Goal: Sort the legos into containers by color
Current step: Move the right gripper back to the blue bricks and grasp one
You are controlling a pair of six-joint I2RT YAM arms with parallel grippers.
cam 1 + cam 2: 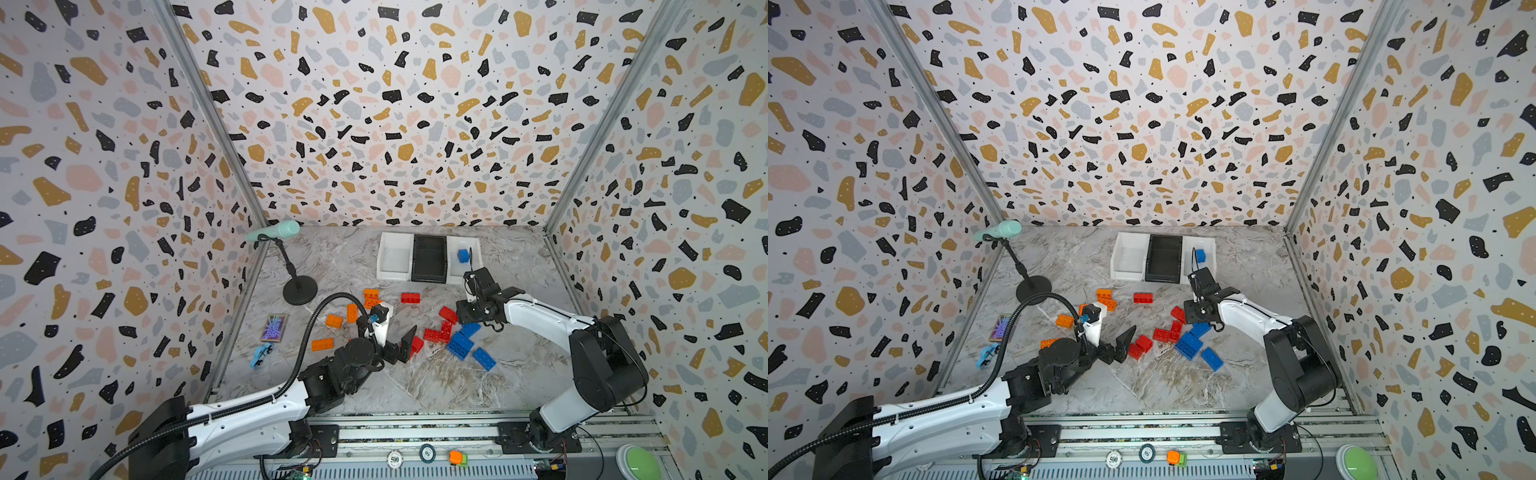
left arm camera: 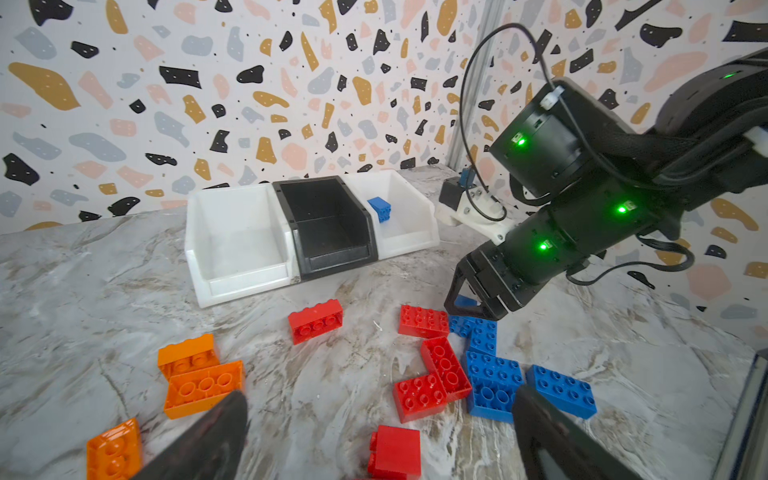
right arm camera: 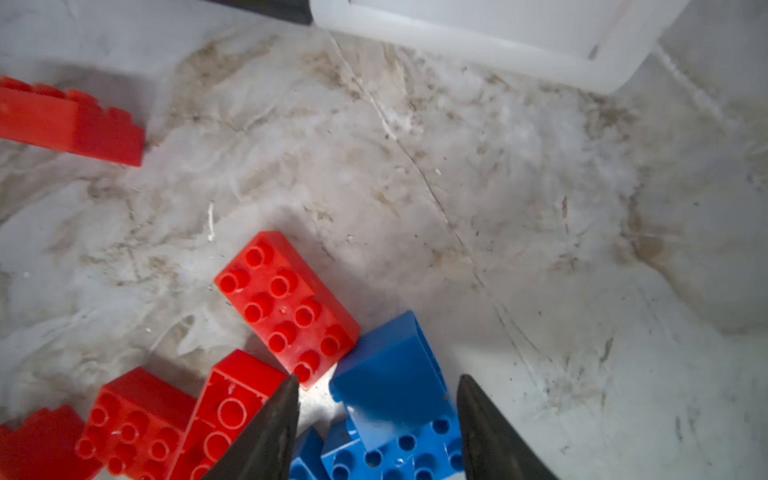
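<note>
The left tool is held wide open and empty, well above the surface beside the red legos, with the orange legos scattered nearby. The right tool is set partly open astride a tilted blue lego; a sliver of gap is seen at one finger, so whether it is gripped cannot be told. Another blue brick is found inside the white container next to the black container.

Legos lie on the table before the containers.
</note>
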